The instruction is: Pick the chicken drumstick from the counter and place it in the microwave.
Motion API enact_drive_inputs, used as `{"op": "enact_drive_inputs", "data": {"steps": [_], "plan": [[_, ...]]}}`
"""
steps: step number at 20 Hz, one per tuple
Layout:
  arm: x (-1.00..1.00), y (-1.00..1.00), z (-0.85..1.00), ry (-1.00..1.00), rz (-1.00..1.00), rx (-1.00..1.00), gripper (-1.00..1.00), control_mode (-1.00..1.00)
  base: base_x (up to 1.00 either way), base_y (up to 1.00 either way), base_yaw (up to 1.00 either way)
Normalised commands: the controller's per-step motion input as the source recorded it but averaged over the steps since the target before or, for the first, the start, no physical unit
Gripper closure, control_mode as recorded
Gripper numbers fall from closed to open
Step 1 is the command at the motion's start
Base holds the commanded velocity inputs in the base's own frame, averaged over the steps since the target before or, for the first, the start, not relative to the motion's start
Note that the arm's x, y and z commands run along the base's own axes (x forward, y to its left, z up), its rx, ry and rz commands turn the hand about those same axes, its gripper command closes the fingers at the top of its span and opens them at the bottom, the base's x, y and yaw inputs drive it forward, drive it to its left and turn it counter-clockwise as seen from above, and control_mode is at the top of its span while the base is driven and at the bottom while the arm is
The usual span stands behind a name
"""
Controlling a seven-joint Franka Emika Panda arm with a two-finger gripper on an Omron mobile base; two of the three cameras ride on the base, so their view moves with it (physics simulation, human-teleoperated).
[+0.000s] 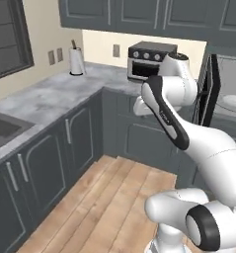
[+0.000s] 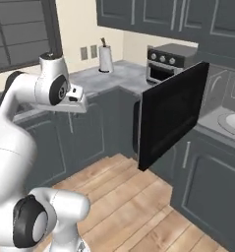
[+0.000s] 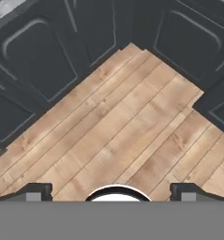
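A grey-and-white veined marble counter [image 1: 50,96] ran over dark grey cabinet drawers [image 1: 45,163] and turned a corner at the far side of the kitchen. On it, at the far left by the wall, stood an upright white paper towel roll [image 1: 76,61] on a dark holder. Further right along the far stretch sat a small grey toaster oven with three knobs [image 1: 150,59], its back to the wall. At the near left a sink basin [image 1: 2,129] was sunk into the slab. Below lay a light wooden plank floor [image 3: 118,126], its boards running diagonally between the cabinet fronts.
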Motion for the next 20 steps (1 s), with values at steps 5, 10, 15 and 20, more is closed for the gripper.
{"op": "enact_drive_inputs", "data": {"steps": [5,10,15,20], "plan": [[0.00,0.00,0.00,0.00,0.00,0.00,-1.00,1.00,0.99,0.79,-0.70],[0.00,0.00,0.00,0.00,0.00,0.00,-1.00,1.00,1.00,0.89,-0.61],[0.00,0.00,0.00,0.00,0.00,0.00,-1.00,1.00,0.90,0.64,-0.46],[0.00,0.00,0.00,0.00,0.00,0.00,-1.00,1.00,0.71,0.28,-0.24]]}}
